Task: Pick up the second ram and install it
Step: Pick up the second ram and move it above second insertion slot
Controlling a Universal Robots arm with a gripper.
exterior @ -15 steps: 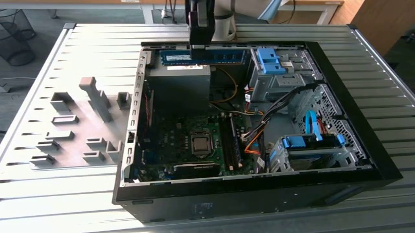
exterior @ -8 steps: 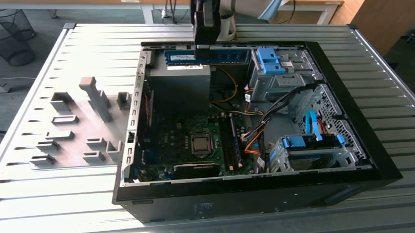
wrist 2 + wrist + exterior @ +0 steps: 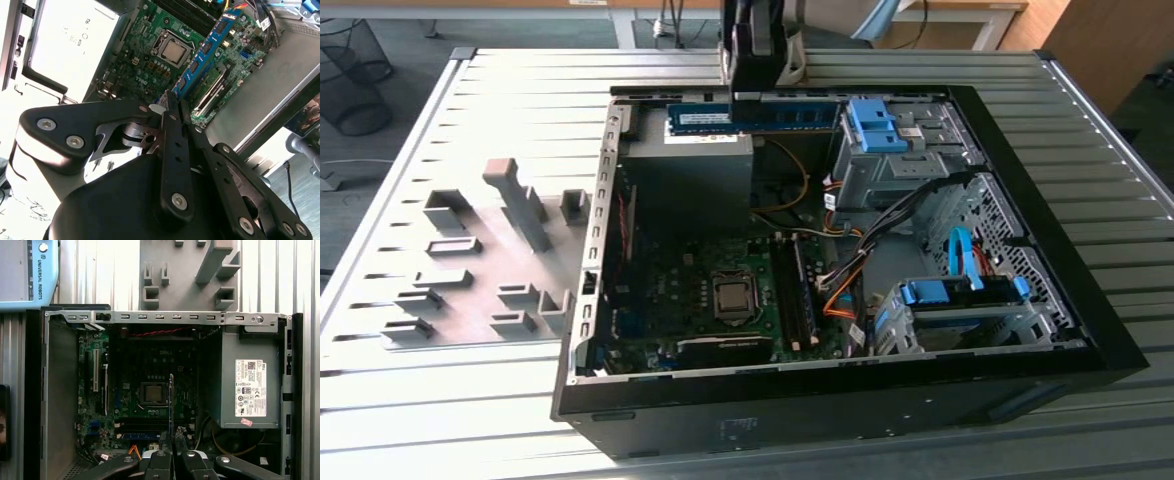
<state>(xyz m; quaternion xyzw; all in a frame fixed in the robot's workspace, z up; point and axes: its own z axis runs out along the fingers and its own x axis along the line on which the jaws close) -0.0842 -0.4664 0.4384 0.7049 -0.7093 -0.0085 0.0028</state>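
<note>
The second ram [image 3: 750,117], a long blue stick with black chips, hangs level over the far end of the open computer case [image 3: 1067,340], above the grey power supply [image 3: 687,170]. My gripper [image 3: 758,98] is shut on its upper edge. In the second wrist view the ram [image 3: 205,50] runs out from between the black fingers [image 3: 170,130] toward the motherboard [image 3: 150,60]. The first wrist view shows the ram [image 3: 171,405] edge-on above the CPU socket [image 3: 152,392]. The dark memory slots [image 3: 797,290] lie beside the CPU socket [image 3: 734,296], well below the ram.
Blue drive-bay clips [image 3: 870,125] and a second drive cage [image 3: 961,295] fill the case's side at the exterior view's right, with orange and black cables [image 3: 847,275] between. A grey fixture plate [image 3: 480,265] with upright holders lies on the slatted table at the exterior view's left.
</note>
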